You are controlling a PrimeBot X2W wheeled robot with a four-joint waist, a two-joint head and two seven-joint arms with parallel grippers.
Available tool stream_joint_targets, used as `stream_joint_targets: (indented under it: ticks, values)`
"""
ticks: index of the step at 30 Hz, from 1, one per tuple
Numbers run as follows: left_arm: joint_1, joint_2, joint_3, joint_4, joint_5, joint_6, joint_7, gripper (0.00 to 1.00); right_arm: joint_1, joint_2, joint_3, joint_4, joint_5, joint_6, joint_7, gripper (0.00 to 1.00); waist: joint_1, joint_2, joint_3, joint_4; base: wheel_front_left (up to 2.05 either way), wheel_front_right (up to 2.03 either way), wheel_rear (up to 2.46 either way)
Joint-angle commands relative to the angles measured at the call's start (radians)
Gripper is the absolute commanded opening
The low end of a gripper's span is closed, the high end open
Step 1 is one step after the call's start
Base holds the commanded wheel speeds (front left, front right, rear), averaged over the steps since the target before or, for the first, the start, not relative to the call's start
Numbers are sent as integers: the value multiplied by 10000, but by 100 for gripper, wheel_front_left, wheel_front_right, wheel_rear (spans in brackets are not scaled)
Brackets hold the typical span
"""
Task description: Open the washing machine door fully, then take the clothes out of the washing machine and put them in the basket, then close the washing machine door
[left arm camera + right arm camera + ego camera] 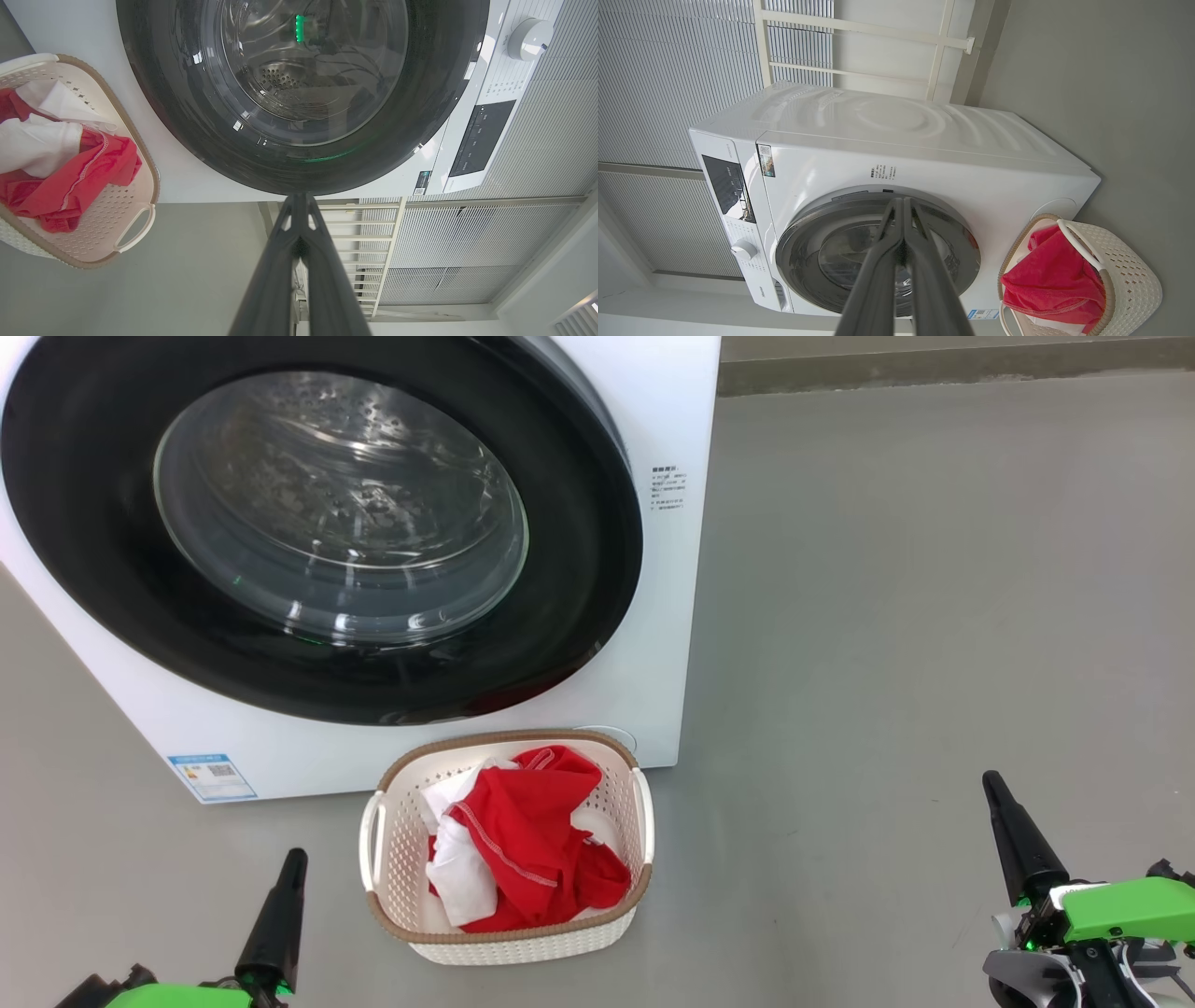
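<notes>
A: Status on the washing machine [667, 569]?

B: Big white box, fills the upper left of the head view. The washing machine door [336, 513] lies flush w/ the front, black rim all round, no gap I can spot, so it reads as closed. Latched or not, can't tell.

A: Anything left in the drum?

B: Thru the glass it's just bare steel & reflections, no red. Unload looks done, imo.

A: Basket?

B: The basket [509, 739] sits on the floor at lower centre, back rim just beside the machine's base. The clothes [527, 840] are piled inside, red w/ white bits. Nothing I can see hangs over the edge.

A: Fingers?

B: Left fingers [280, 915] at lower left, right fingers [1013, 840] at lower right. Both pairs are pressed together, pinching nothing, tips pointing up the frame, well apart from door & basket.

A: So what's left?

B: Prob. nothing. All 3 steps look finished. At most, a check that the door caught.

A: Room to move?

B: Bare grey floor [934, 616] across the right half of the frame, wide open up to a darker strip at the top edge. The left side is tighter, w/ the machine's lower corner & the basket handle near the left fingers. The basket blocks the low path to the door, so I'd go over it or round the right.
</notes>
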Motion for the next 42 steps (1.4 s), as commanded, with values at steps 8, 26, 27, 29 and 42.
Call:
stream_joint_targets:
  ticks: [8, 26, 27, 29, 42]
  values:
    - [-399, 179, 269, -209, -69, -69, 45, 0, -422, -85, 174, -303, 64, 6, 58, 0, 0, 0, 0, 0, 0, 0, 0]
    - [-399, 179, 269, -209, -70, -69, 45, 0, -422, -85, 175, -303, 65, 6, 57, 0, 0, 0, 0, 0, 0, 0, 0]
    - [-399, 179, 269, -210, -70, -69, 45, 0, -422, -85, 175, -303, 65, 6, 57, 0, 0, 0, 0, 0, 0, 0, 0]
    - [-399, 179, 269, -210, -70, -69, 45, 0, -422, -85, 175, -303, 65, 6, 57, 0, 0, 0, 0, 0, 0, 0, 0]
    - [-399, 179, 269, -210, -70, -69, 45, 0, -422, -85, 175, -303, 65, 6, 57, 0, 0, 0, 0, 0, 0, 0, 0]
